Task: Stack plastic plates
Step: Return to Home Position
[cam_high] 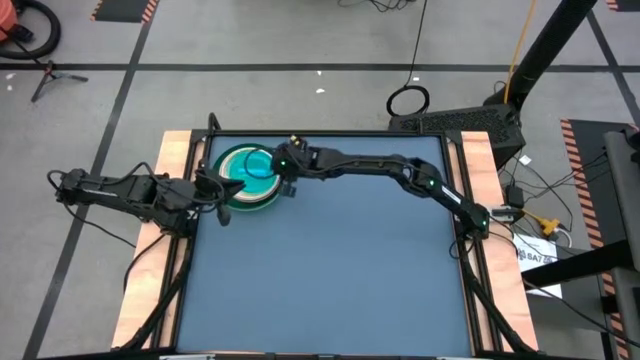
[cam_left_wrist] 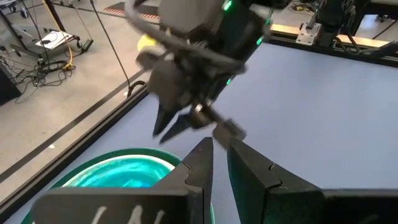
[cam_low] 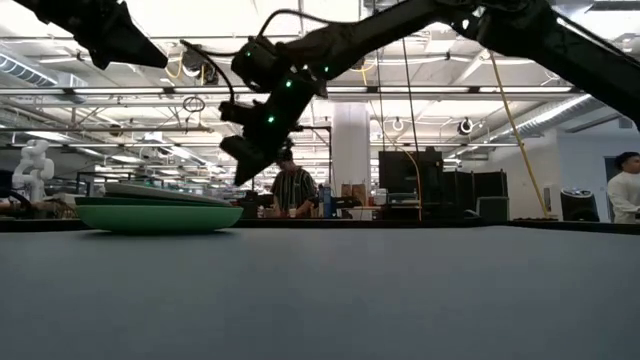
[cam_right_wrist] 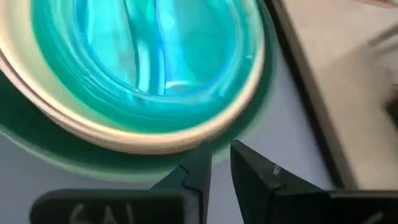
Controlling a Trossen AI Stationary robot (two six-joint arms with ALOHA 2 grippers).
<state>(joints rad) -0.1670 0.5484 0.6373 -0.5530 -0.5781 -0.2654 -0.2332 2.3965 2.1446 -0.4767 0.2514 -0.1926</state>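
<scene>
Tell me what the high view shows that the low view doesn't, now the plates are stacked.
Only the high view shows the cyan plate on top of the stack and the whole blue table.

Only the low view shows the stack in profile, a tilted grey plate lying in the green bottom plate, the right gripper hanging clear above the table, and people in the room behind.

Both show the one stack and the right arm reaching toward it.

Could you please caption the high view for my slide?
Both grippers, left and right, flank the plate stack at the table's far left corner.
</scene>
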